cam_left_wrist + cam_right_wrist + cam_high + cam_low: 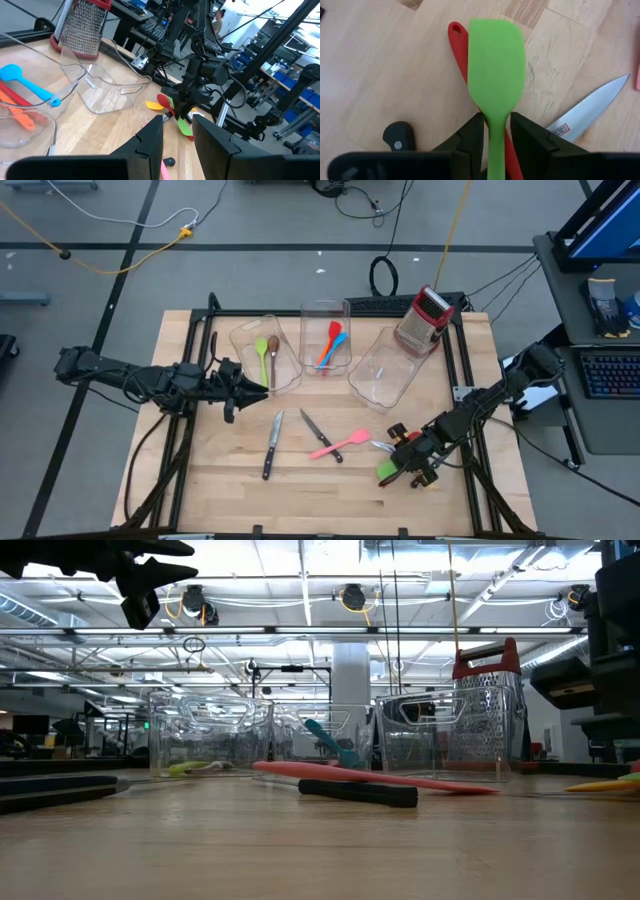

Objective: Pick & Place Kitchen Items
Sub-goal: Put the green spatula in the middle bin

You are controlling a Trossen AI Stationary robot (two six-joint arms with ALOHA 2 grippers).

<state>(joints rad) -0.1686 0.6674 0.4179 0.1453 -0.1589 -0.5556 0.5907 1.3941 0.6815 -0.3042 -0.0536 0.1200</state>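
- Left pincer [232, 402] raised above the surface [220, 480], near its left half, just in front of the leftmost clear bin [288, 368]; fingers [150, 140] set slightly apart, nothing between them.
- Inside that bin, just beyond the left pincer: green spoon [261, 355] and brown spoon [273, 352] side by side.
- Toward the right of the left pincer, flat on bare wood: black-handled knife [272, 445], then a second knife [321, 436] with a pink spatula [340, 445] lying across it.
- Open wood in front of the left pincer and along the near edge; black frame rail [180, 430] beneath the arm on the left edge.
- Middle bin [312, 315] holding a blue spatula [337, 338] and an orange spatula [329, 345]; third bin [372, 385] tilted to the right, nothing seen inside.
- Red-topped box grater [424, 320] upright at the far right corner, well beyond the right pincer.
- Right pincer [398, 465] near the right front of the surface, part open around the green spatula's handle, blade pointing forward past the fingertips.
- Beneath the green spatula: red spatula [457, 45]; a steel knife blade [590, 107] and a black handle end [397, 136] close beside the pincer.
- Room beyond: grey floor with cables, ceiling lights, a desk with keyboard [605, 370] off the right edge.
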